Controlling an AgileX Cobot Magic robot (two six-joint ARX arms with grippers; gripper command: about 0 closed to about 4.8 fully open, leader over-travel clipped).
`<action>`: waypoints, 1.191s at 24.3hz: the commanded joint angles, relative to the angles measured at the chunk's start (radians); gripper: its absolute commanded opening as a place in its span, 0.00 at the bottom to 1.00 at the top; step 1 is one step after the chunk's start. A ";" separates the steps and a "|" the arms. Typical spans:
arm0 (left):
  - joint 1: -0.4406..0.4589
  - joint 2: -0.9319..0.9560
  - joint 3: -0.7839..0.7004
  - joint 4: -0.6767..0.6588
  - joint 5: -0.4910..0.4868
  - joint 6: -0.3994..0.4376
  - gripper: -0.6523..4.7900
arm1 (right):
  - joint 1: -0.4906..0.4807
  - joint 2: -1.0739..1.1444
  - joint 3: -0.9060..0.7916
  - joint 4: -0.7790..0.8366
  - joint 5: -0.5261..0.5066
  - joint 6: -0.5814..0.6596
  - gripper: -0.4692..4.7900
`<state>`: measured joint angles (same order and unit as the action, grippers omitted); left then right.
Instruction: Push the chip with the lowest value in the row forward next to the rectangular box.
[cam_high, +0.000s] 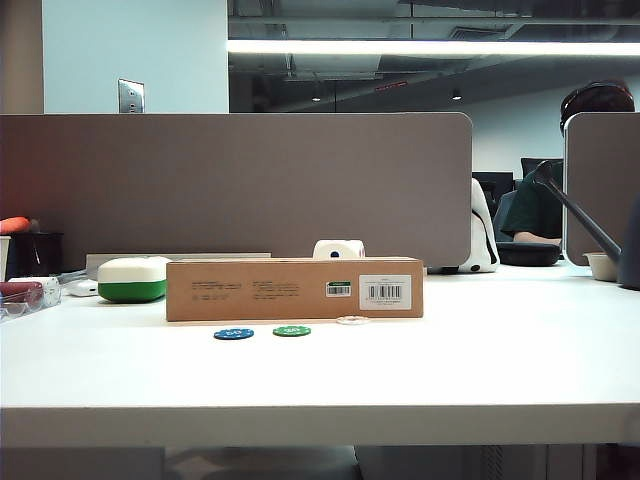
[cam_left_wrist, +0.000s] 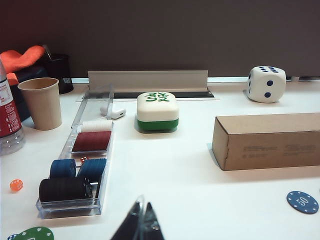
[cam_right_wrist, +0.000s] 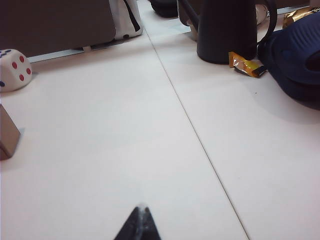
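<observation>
In the exterior view the rectangular box (cam_high: 295, 288) lies lengthwise across the table. The white chip (cam_high: 352, 320) rests right against its front face, near the barcode label. The blue chip (cam_high: 233, 334) and the green chip (cam_high: 291, 331) sit side by side a little nearer the front edge, left of the white one. Neither gripper shows in that view. My left gripper (cam_left_wrist: 144, 204) is shut and empty over bare table, with the box (cam_left_wrist: 270, 141) and the blue chip (cam_left_wrist: 302, 202) off to one side. My right gripper (cam_right_wrist: 142, 208) is shut and empty; one box end (cam_right_wrist: 7, 132) shows.
A white-and-green case (cam_left_wrist: 157, 111), a clear chip tray (cam_left_wrist: 75, 170), a paper cup (cam_left_wrist: 42, 102), a bottle (cam_left_wrist: 7, 115) and a big die (cam_left_wrist: 266, 84) stand around the left arm. A black jug (cam_right_wrist: 230, 30) and a blue bag (cam_right_wrist: 295, 55) lie beyond the right gripper.
</observation>
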<state>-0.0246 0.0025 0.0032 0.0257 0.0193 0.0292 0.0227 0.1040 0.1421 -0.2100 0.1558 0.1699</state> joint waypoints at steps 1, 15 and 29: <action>0.000 0.000 0.004 0.013 0.003 0.004 0.11 | -0.003 -0.034 -0.064 0.082 -0.035 -0.037 0.08; 0.000 0.000 0.004 0.013 0.004 0.004 0.11 | 0.010 -0.106 -0.141 0.185 -0.157 -0.130 0.08; 0.000 0.000 0.004 0.013 0.004 0.004 0.11 | 0.012 -0.106 -0.141 0.185 -0.156 -0.137 0.08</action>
<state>-0.0246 0.0025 0.0032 0.0257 0.0193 0.0292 0.0349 -0.0029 0.0059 -0.0422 -0.0002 0.0349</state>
